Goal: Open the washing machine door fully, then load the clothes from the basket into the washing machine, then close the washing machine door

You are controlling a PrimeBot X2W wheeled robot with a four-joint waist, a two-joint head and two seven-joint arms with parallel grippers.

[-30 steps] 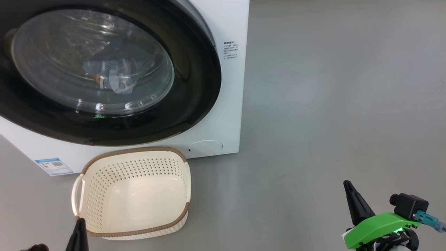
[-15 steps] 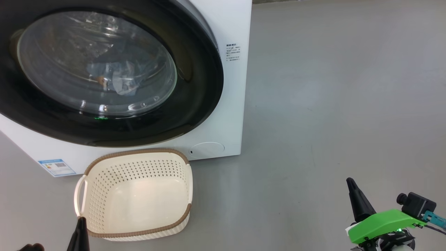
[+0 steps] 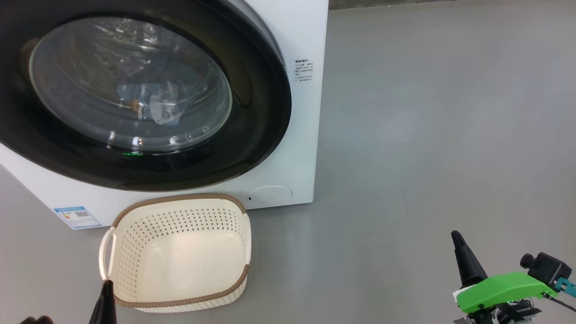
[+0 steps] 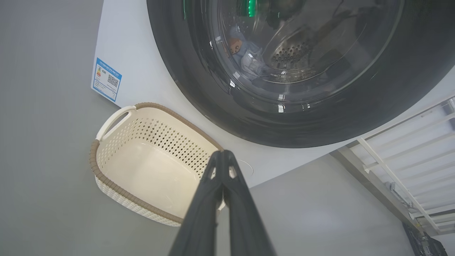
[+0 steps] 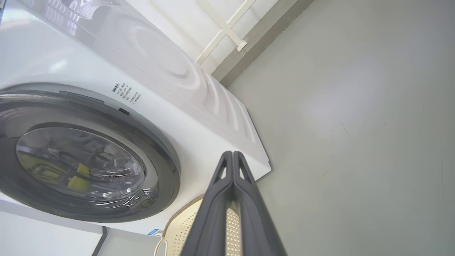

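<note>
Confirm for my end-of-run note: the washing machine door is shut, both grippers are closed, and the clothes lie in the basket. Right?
One thing is wrong: the basket is empty. The clothes lie inside the washing machine, behind the glass of the shut washing machine door, as the left wrist view shows. The left gripper and right gripper are closed.

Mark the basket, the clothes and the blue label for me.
basket (image 3: pixel 180 263): head view, bare cream floor.
clothes (image 4: pixel 249 61): left wrist view, pale blue fabric.
label (image 4: pixel 106 79): left wrist view, middle of the sticker.
</note>
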